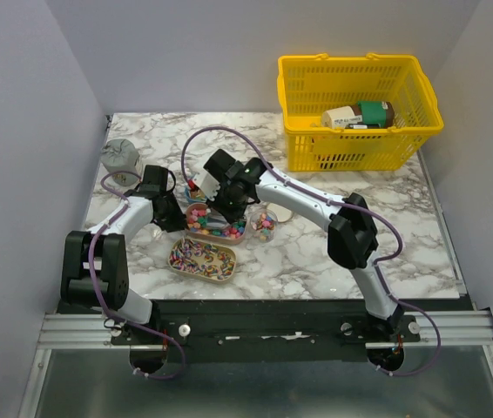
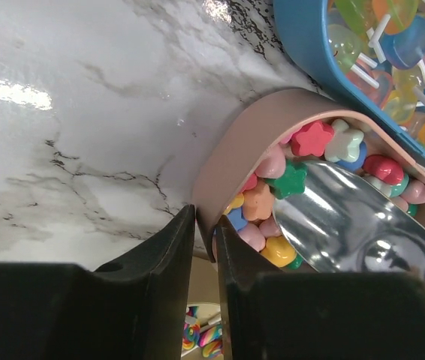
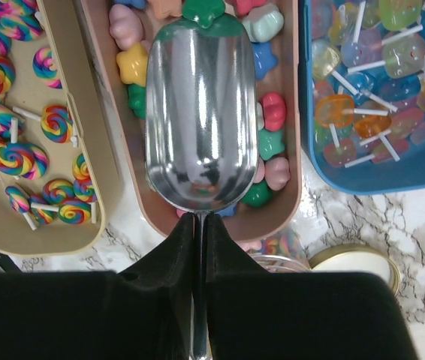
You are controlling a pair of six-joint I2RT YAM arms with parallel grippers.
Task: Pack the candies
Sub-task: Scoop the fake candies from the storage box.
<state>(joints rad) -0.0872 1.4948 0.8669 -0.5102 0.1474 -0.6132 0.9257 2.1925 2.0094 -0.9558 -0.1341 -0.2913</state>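
Note:
The candies [image 3: 274,111] are small pink, blue, green and yellow sweets filling a pink tray [image 3: 291,161]; they also show in the left wrist view [image 2: 311,139] and the top view [image 1: 205,223]. My right gripper [image 3: 200,221] is shut on the thin handle of a silver scoop [image 3: 201,112]. The scoop's bowl is empty and lies over the candies, with its tip at the far end of the tray. My left gripper [image 2: 206,219] is shut on the near rim of the pink tray [image 2: 227,150], one finger inside and one outside. In the top view both grippers, left [image 1: 170,213] and right [image 1: 229,205], meet over this tray.
A beige tray [image 3: 85,135] of swirl lollipops lies in front of the pink tray. A blue tray [image 3: 393,169] of clear lollipops lies behind it. A glass jar [image 1: 264,224] and its gold lid [image 3: 351,264] sit near the right wrist. A yellow basket [image 1: 360,144] stands at the back right.

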